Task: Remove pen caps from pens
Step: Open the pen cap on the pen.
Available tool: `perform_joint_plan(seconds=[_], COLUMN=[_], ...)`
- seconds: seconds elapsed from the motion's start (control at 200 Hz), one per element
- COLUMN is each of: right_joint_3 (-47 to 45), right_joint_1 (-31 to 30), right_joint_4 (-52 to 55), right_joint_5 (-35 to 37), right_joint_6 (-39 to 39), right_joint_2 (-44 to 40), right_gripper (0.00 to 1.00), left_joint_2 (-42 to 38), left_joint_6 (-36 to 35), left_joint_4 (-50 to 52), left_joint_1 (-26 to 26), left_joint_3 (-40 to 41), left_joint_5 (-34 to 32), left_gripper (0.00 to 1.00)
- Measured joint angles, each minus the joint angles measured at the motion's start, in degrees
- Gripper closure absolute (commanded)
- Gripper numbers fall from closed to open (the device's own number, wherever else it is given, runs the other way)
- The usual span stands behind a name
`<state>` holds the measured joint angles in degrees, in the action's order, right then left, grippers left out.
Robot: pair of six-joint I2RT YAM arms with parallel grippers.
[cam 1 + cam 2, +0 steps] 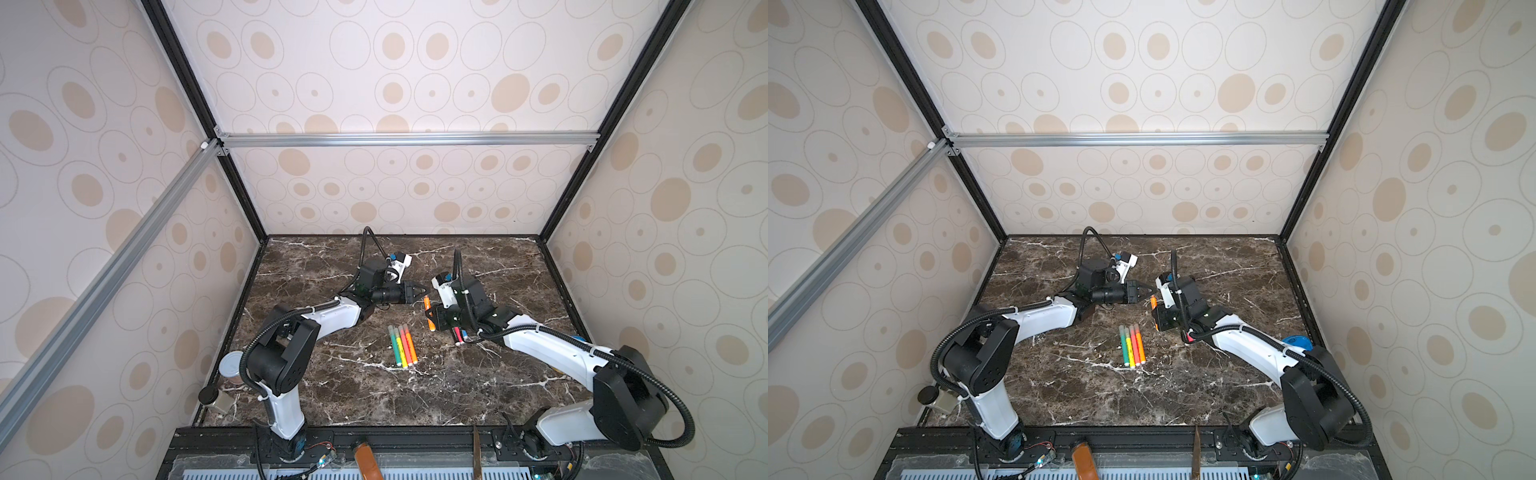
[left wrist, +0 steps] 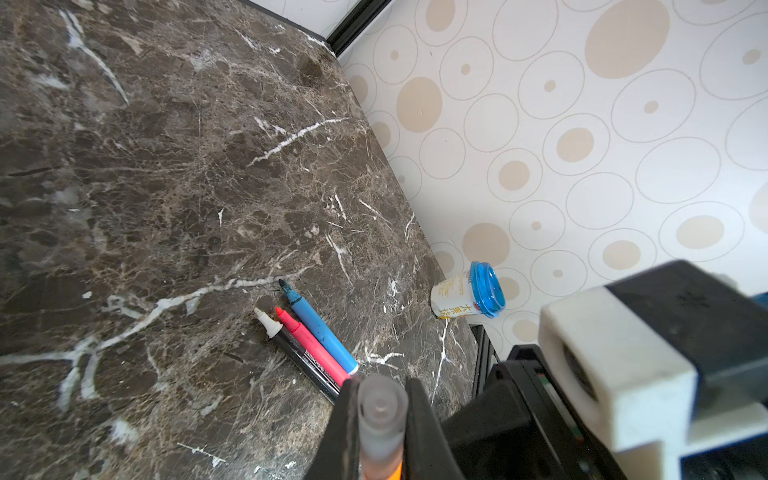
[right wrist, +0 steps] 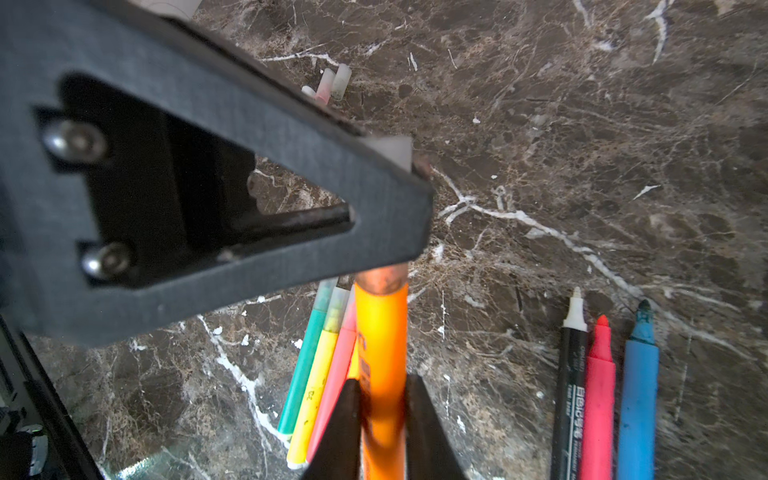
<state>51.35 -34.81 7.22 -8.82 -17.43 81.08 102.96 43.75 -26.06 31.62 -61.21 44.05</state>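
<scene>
An orange pen (image 1: 429, 311) hangs above the marble table between both arms. My left gripper (image 2: 382, 395) is shut on its translucent pen cap (image 2: 381, 409), which still sits on the pen. My right gripper (image 3: 382, 399) is shut on the orange pen (image 3: 380, 332) lower down the body. In both top views the left gripper (image 1: 423, 289) (image 1: 1148, 291) meets the right gripper (image 1: 434, 316) (image 1: 1158, 318) at mid-table. A row of capped pens (image 1: 403, 347) (image 3: 320, 361), green, yellow, red and orange, lies in front. Three uncapped pens (image 2: 307, 345) (image 3: 602, 395), black, red and blue, lie under the right arm. Loose pen caps (image 3: 332, 83) lie beyond the left finger.
A small cup with a blue lid (image 2: 469, 293) (image 1: 1296, 340) stands by the right wall. At the left front corner stand a can (image 1: 230, 365) and a black-lidded jar (image 1: 214, 399). A brown bottle (image 1: 365, 459) rests on the front rail.
</scene>
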Motion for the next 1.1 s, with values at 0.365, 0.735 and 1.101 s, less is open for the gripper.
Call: perform_joint_plan(seconds=[0.365,0.735,1.101], right_joint_3=[0.00,-0.44,-6.40], right_joint_1=[0.02,-0.09,0.94], right_joint_4=[-3.23,-5.22,-12.13], right_joint_5=[-0.22,-0.42,1.68], right_joint_6=[-1.05,-1.09,-1.46], right_joint_2=[3.52,4.63,-1.05], right_gripper=[0.80,1.00,1.00], left_joint_2=[0.00,0.00,2.99], left_joint_6=[0.63,-0.22,-6.36], left_joint_4=[-1.44,-0.57,15.15], left_joint_1=[0.37,0.37,-0.37], left_joint_3=[0.00,-0.17,-12.98], left_joint_5=[0.48,-0.70,2.10], left_gripper=[1.00,1.00,1.00])
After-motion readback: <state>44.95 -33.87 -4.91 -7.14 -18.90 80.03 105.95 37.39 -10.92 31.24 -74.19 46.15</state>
